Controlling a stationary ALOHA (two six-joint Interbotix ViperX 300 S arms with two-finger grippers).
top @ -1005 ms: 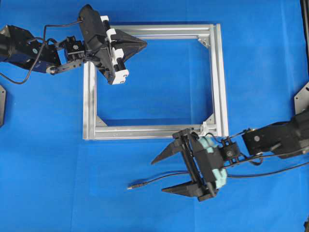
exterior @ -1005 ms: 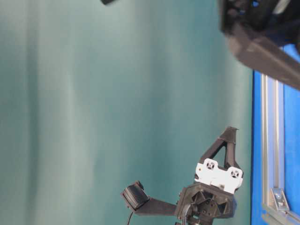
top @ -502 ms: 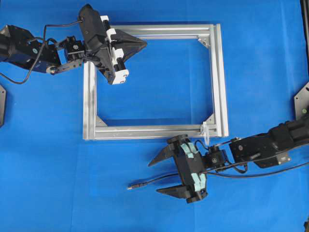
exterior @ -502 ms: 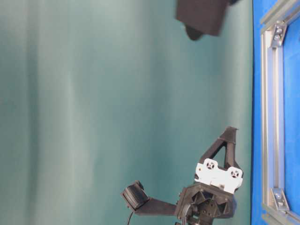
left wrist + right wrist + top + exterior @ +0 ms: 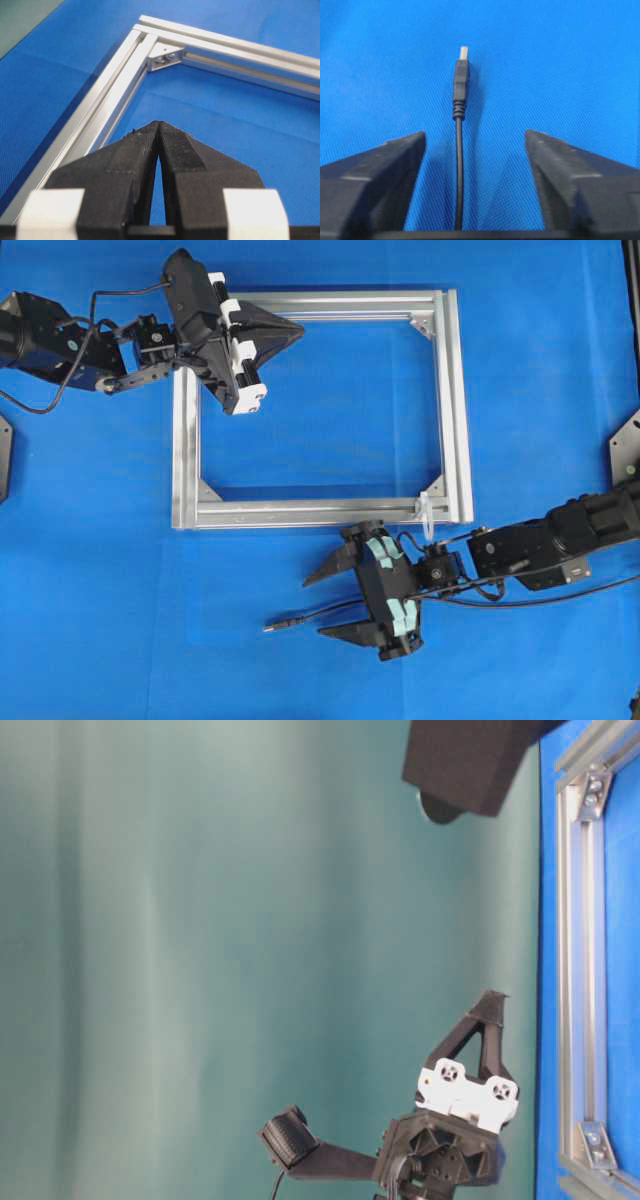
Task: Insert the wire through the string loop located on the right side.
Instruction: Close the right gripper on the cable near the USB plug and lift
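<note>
Right gripper (image 5: pixel 332 602) straddling the wire (image 5: pixel 459 165) on the blue mat, jaws apart, gripping nothing | left gripper (image 5: pixel 159 131) clenched, empty | string loop (image 5: pixel 425 512) sitting at frame's corner | risk: closing off-centre, nudging the wire aside.

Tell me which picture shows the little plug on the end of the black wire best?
The right wrist view: the plug fills the middle, metal tip up, between the open jaws. The overhead view shows the wire only as a thin line with a tiny plug. The table-level and left wrist views show none of it.
</note>
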